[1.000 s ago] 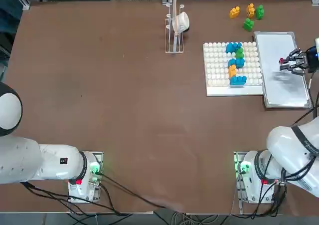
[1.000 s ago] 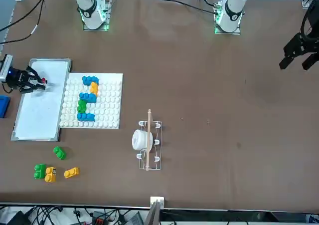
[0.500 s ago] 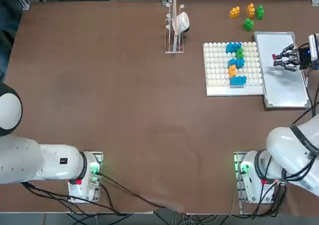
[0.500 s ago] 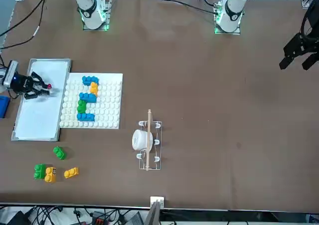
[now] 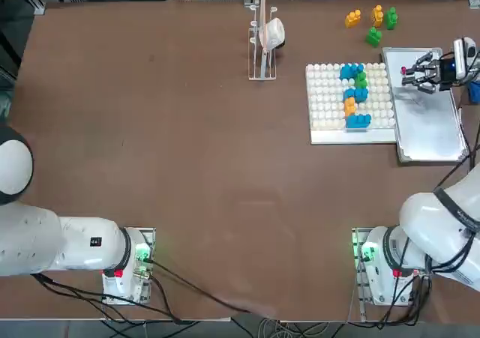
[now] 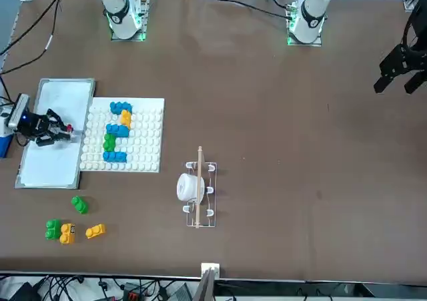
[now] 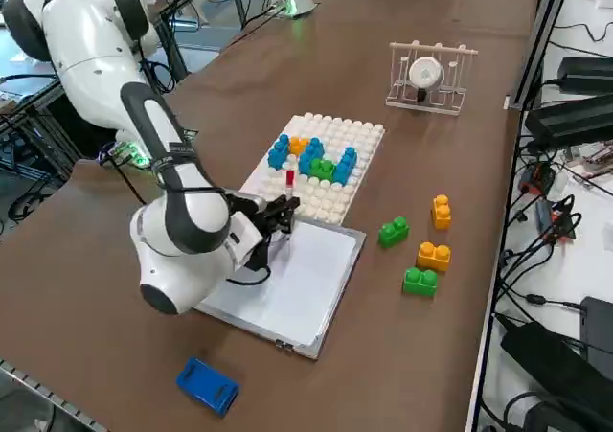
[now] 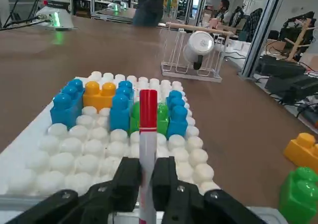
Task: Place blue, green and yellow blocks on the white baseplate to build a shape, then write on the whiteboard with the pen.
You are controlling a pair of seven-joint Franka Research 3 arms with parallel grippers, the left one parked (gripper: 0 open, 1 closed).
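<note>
My right gripper (image 5: 411, 73) (image 6: 63, 129) (image 7: 287, 207) (image 8: 147, 172) is shut on the pen (image 8: 148, 119) (image 7: 289, 176), a slim white marker with its red end pointing up. It hovers over the whiteboard (image 5: 431, 121) (image 6: 47, 161) (image 7: 297, 279), at the edge beside the white baseplate (image 5: 326, 102) (image 6: 143, 147) (image 7: 335, 202) (image 8: 74, 154). Blue, green and orange-yellow blocks (image 5: 355, 94) (image 6: 117, 131) (image 7: 314, 159) (image 8: 119, 107) stand joined in a shape on the baseplate.
Loose green and orange-yellow blocks (image 5: 371, 19) (image 6: 67, 231) (image 7: 421, 250) (image 8: 300, 152) lie past the whiteboard's far end. A wire rack with a white cup (image 5: 264, 38) (image 6: 195, 189) (image 7: 428, 73) stands farther along the table. A chunky blue object (image 7: 207, 386) (image 6: 5, 142) lies beside the whiteboard's outer edge.
The right gripper, still shut on the pen, has travelled across the whiteboard away from the robot and toward the baseplate's edge.
</note>
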